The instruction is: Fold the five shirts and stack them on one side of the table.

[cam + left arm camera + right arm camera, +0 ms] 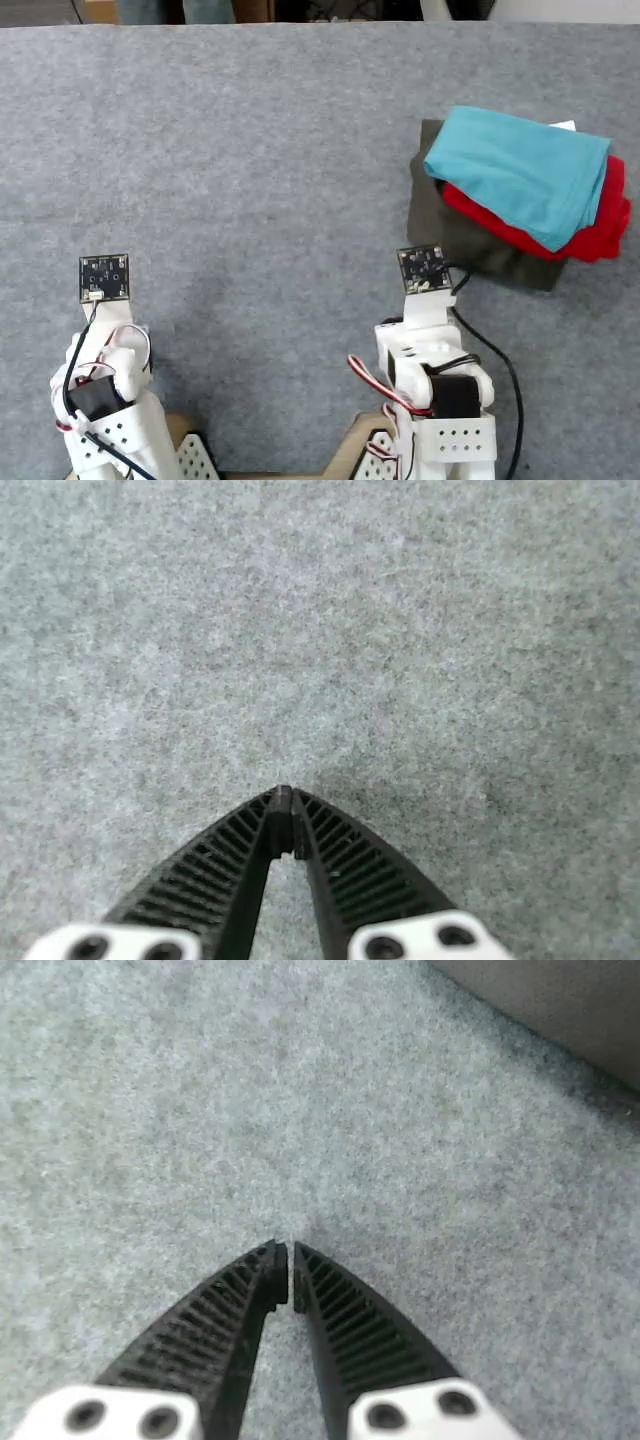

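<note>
In the high view a soft, rumpled stack [515, 190] lies at right on the grey, felt-like worktop [250, 150]: a teal shirt [520, 170] on top, a red shirt [600, 228] under it, a dark olive shirt [448, 225] flat beneath. In the left wrist view the left end effector [285, 805] has its ribbed, tapered black fingers [235, 855] pressed together over bare felt. In the right wrist view the right end effector [290, 1260] is likewise closed, empty, the dark olive shirt's edge [570, 1000] in the upper right corner.
</note>
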